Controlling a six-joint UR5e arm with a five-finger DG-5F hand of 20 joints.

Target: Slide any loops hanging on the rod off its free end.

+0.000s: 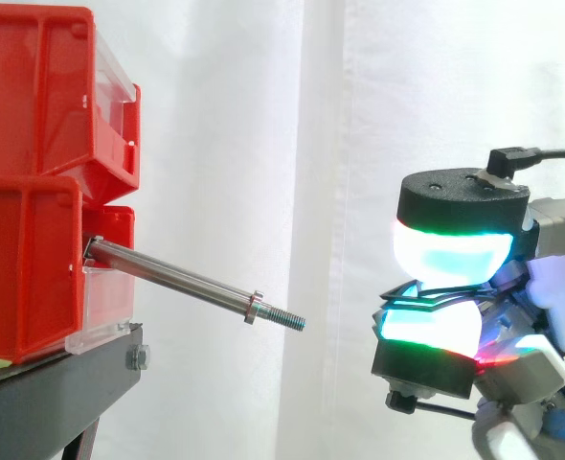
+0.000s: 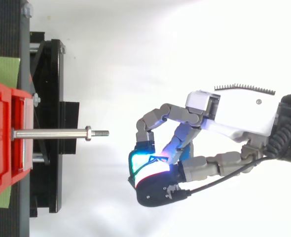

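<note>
A steel rod [image 1: 177, 276] sticks out of the lower red bin [image 1: 24, 268] and slopes slightly down to its threaded free end [image 1: 287, 319]. In the top view the rod [image 2: 52, 133] is bare along its length, with a nut near the tip. My hand [image 2: 224, 113] hovers to the right of the free end and clear of it. Its fingers are curled, and two glowing fingertips [image 1: 450, 254] pinch a thin dark loop [image 2: 154, 160] between them. From the side the loop [image 1: 426, 299] appears as a thin black line between the pads.
Two red bins are stacked at the left, the upper bin [image 1: 43, 86] above the lower. They sit on a black stand [image 2: 47, 123]. A white curtain [image 1: 292, 144] hangs behind. Open space lies between the rod tip and the hand.
</note>
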